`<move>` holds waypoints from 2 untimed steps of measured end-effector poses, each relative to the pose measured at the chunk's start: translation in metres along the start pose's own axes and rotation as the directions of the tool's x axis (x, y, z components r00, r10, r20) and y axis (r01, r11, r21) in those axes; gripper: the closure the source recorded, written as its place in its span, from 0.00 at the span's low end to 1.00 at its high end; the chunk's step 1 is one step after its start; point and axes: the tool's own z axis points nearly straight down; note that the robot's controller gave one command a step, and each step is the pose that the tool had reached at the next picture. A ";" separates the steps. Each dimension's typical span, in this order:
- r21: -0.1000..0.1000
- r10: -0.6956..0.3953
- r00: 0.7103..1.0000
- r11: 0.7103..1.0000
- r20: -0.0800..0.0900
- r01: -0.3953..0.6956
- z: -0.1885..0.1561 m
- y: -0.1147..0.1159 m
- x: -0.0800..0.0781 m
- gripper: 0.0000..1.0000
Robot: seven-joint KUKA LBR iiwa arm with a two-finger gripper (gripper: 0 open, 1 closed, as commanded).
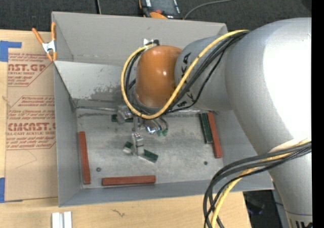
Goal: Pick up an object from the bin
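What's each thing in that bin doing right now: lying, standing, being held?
gripper: low over the middle of the bin.
small dark green pieces: lying loose on the floor under the gripper.
left red-brown bar: flat along the left wall.
front red-brown bar: flat along the near wall.
right red-brown bar: flat, beside a dark green strip.

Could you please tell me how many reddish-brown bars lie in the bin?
3: the left bar along the left wall, the front bar along the near wall, the right bar beside a dark green strip. The arm may hide others.
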 end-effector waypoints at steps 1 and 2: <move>0.003 -0.132 0.991 0.991 -0.003 0.132 -0.001 -0.074 0.063 0.00; 0.001 -0.714 0.701 0.701 -0.002 0.714 -0.008 -0.141 0.065 0.00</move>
